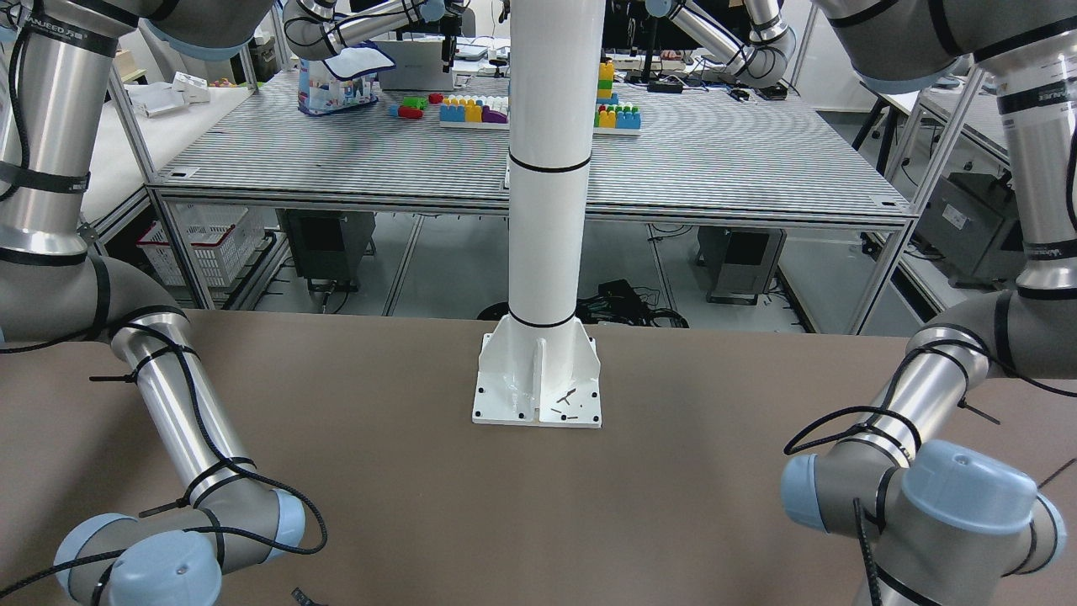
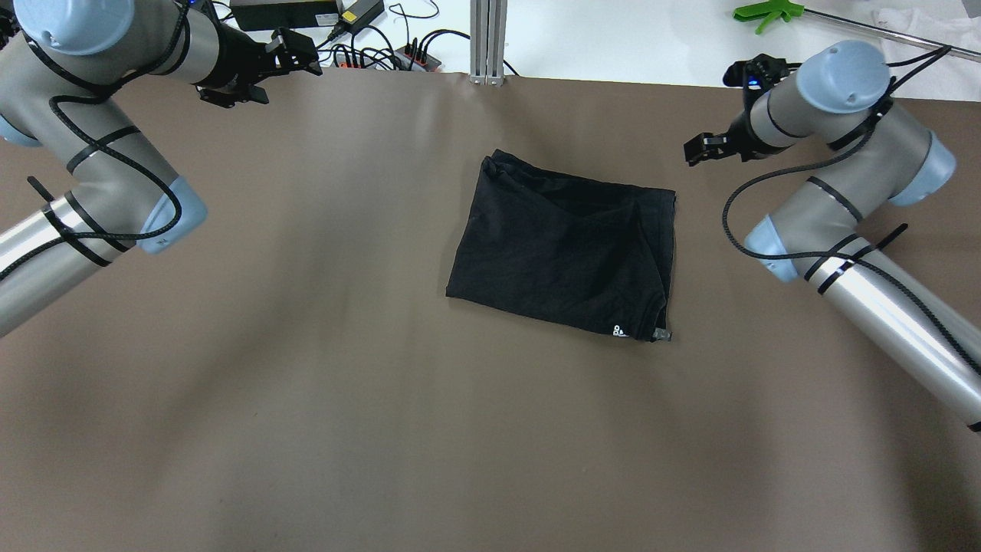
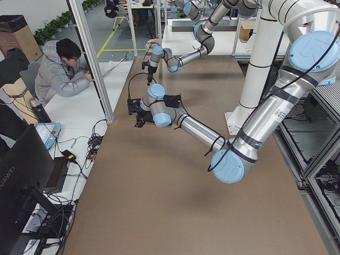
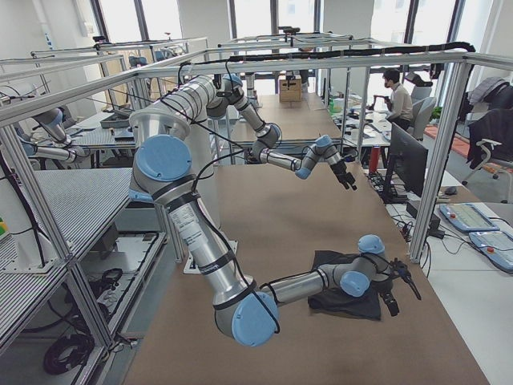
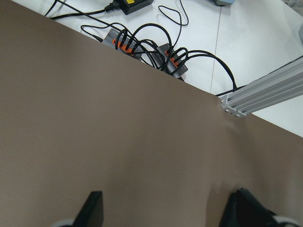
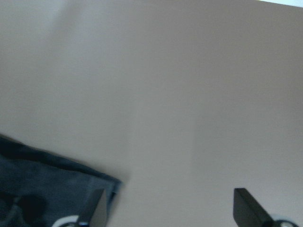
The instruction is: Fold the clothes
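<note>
In the overhead view the clothes [image 2: 563, 253] are laid near the middle of the table [image 2: 306, 383], with the long axis almost from 9 to 3 o'clock. They are found at 8 o'clock from the right gripper [image 2: 701, 149], which is judged the nearer one. The left gripper [image 2: 301, 58] is well apart. Both are spread wide and empty.

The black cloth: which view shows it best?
Overhead exterior: the whole cloth lies unobstructed. Exterior right shows it partly behind the right arm; right wrist, one corner; exterior left, a bit behind the left arm; the others, nothing.
</note>
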You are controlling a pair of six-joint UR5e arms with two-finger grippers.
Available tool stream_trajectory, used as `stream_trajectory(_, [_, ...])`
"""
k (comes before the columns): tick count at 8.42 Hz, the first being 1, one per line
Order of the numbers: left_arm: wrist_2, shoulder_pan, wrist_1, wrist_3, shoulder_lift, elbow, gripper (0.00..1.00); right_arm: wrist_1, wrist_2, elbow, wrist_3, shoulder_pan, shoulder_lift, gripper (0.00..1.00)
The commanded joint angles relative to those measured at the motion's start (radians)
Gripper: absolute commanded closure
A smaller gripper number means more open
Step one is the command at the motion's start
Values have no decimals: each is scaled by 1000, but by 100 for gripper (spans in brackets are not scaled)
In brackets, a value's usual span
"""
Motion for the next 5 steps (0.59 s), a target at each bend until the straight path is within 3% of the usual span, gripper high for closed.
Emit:
stream_trajectory(1, [-129, -114, 23, 224, 68, -2, 0, -50, 36, 13, -304, 120, -108, 5])
stream_trajectory(3, [-171, -202, 25, 446, 213, -54, 0, -114, 57, 18, -586, 245, -182, 5])
stream_trajectory(5, [-169, -318, 63, 630, 315, -74, 0, -156, 40, 82, -696, 313, -280, 5])
